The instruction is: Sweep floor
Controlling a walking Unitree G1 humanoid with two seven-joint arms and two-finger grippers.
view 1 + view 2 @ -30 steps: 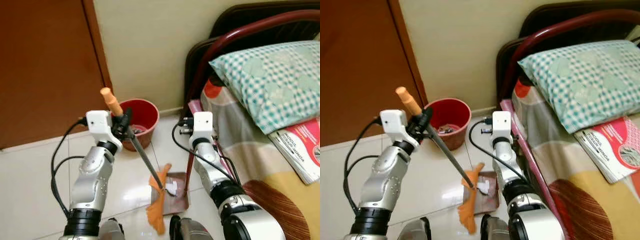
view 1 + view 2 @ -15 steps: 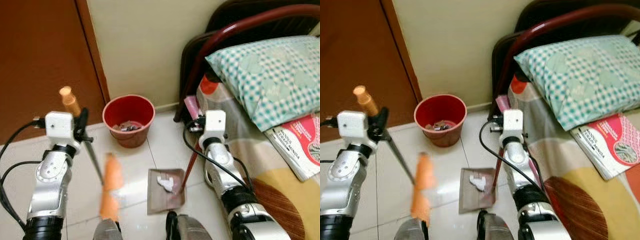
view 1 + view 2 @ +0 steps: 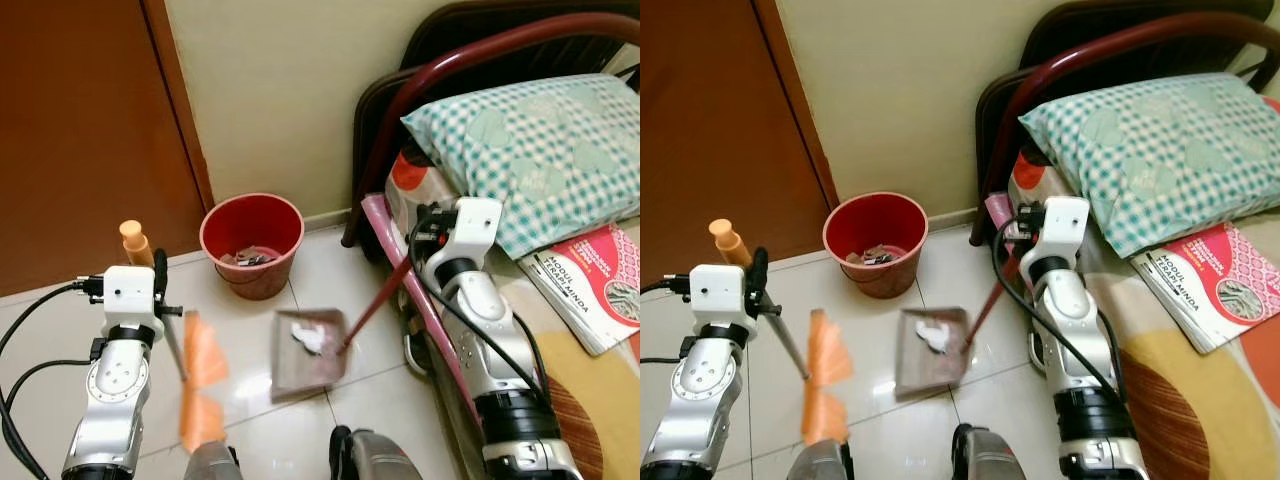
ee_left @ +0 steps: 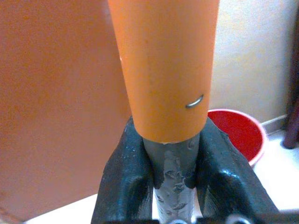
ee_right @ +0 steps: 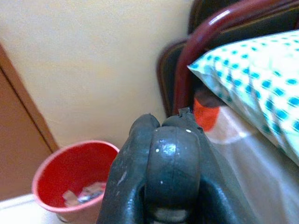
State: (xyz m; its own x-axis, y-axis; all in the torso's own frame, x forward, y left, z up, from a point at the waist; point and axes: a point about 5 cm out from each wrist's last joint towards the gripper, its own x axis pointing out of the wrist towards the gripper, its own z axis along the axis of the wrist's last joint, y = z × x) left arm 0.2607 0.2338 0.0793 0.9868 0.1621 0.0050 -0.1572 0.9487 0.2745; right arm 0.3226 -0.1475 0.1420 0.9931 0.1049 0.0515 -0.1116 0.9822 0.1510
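Left gripper: jaws closed on the grey shaft of the broom, just below its orange grip, on the left of the scene. The shaft slants down to the orange bristle head, which is blurred above the white tiled floor, left of the dustpan.

Right gripper: jaws clamped around the dark rounded top of the dustpan handle, on the right beside the bed. The red handle runs down and leftward to the pan.

Dustpan: brown, flat-bottomed, near the middle of the floor, carrying a small heap of white scraps. Whether it rests on the tiles or hangs just above them cannot be told.

Red bucket: standing on the floor at the far side, against the cream wall and just right of the brown door; bits of rubbish lie in its bottom.

Bed: on the right, with a dark red curved frame, a patterned sheet, a teal checked pillow at its far end, and a red-covered booklet lying nearer.
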